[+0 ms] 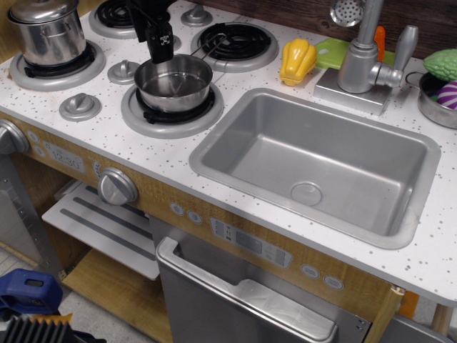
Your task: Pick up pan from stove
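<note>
The pan [173, 83], small, shallow and shiny steel, sits on the front right burner of the stove [107, 89], which has a white speckled top. Its thin wire loop handle [208, 46] points back and to the right. My black gripper [161, 48] hangs over the pan's rear left rim, with its tips at or just above the rim. From this angle the fingers look like one dark block, so I cannot tell whether they are open or shut, or whether they touch the rim.
A taller lidded steel pot [46, 30] stands on the left burner. Grey knobs [80, 106] sit between the burners. The grey sink [314, 161] and faucet [365, 61] are to the right, with a yellow toy pepper [297, 61] behind them and a steel bowl [428, 103] of toy vegetables at the far right.
</note>
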Controlling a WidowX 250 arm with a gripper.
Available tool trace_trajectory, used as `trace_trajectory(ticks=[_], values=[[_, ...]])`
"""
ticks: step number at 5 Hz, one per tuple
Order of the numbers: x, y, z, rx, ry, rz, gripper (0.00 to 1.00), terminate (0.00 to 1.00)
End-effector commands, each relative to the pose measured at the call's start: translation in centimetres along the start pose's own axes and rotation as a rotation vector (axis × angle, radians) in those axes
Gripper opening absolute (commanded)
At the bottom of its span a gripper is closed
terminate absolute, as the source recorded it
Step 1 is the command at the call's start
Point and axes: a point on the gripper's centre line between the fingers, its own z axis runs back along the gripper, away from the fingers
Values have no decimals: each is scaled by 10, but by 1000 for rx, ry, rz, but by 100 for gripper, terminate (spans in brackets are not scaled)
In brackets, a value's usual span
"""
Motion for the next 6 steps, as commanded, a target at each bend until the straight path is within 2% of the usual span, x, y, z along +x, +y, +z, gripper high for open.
trace_trajectory(ticks=[1, 2, 3, 4, 6], values=[[0, 0, 0, 0, 0, 0, 100, 0], [-1, 2, -6, -39, -11, -1, 100, 0], [-3, 1, -10, -43, -24, -6, 100, 0], [-4, -1, -12, -36, -33, 9, 0, 0], [-6, 0, -20, -37, -62, 10, 0, 0]])
